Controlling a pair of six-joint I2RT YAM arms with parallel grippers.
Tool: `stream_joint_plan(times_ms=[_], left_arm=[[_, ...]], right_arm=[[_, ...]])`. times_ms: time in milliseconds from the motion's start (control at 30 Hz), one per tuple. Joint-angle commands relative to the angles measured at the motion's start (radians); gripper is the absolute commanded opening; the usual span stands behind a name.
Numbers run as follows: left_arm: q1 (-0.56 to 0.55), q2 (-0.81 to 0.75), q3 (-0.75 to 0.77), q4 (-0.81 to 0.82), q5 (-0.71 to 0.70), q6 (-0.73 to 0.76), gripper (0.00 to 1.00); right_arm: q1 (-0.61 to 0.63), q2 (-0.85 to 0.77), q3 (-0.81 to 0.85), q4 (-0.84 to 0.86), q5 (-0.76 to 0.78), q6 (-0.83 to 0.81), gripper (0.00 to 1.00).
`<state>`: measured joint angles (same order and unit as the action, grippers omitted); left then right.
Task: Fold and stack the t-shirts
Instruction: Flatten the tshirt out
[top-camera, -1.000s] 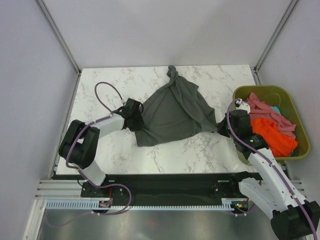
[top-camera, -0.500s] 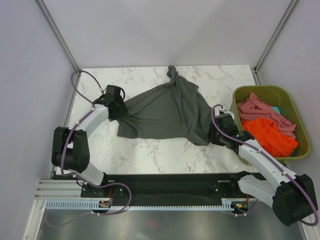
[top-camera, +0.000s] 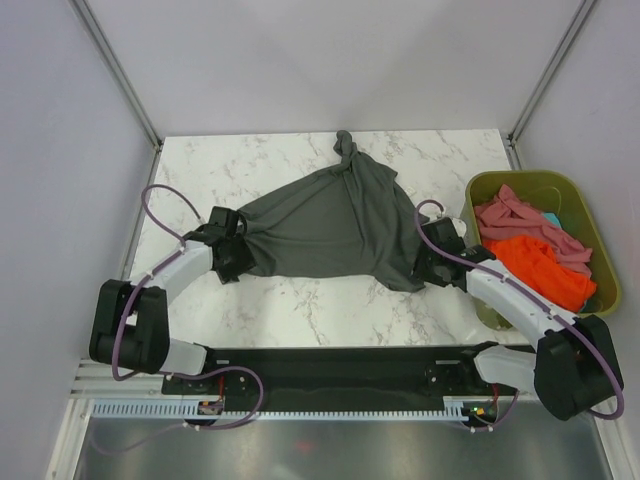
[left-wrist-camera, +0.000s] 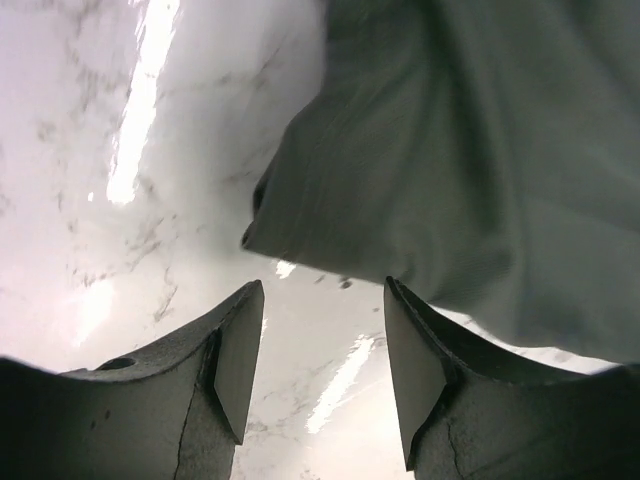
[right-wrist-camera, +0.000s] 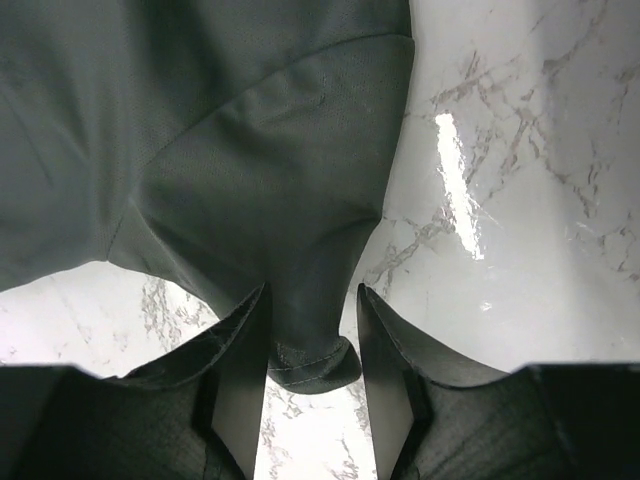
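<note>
Grey tee (top-camera: 335, 225) spread mid-surface (top-camera: 300, 300), far end twisted. Left hand (left-wrist-camera: 322, 292) spread, empty, just short of tee's left corner. Right hand (right-wrist-camera: 312, 293) part open around right corner. Orange tee (top-camera: 540, 265), pink tee (top-camera: 510, 215) in bin (top-camera: 525, 176).

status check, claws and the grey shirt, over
left claw open, empty, beside grey t-shirt. right claw part open around its corner. shirt spread on table, unfolded, far end bunched. nothing blocking.

Bright, even light from above, soft shadows in the top view. In the wrist views the tabletop (left-wrist-camera: 60, 260) shows white glare streaks; the fingers (left-wrist-camera: 232, 365) of the left pincer (left-wrist-camera: 320, 297) look dark and blurred.
</note>
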<state>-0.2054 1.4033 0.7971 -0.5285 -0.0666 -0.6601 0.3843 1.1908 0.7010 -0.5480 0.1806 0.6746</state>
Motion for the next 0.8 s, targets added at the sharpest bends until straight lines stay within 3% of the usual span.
stream_joint_plan(times_ms=[0, 267, 767], left_arm=[[-0.002, -0.033, -0.039, 0.015, -0.001, -0.091, 0.59], [-0.002, -0.021, -0.082, 0.090, -0.022, -0.122, 0.58], [-0.002, -0.012, -0.084, 0.119, -0.056, -0.131, 0.57]], right_arm=[[0.002, -0.022, -0.007, 0.000, 0.019, 0.098, 0.47], [0.002, -0.094, -0.141, 0.017, -0.026, 0.197, 0.41], [0.002, -0.275, -0.232, 0.030, -0.044, 0.256, 0.41]])
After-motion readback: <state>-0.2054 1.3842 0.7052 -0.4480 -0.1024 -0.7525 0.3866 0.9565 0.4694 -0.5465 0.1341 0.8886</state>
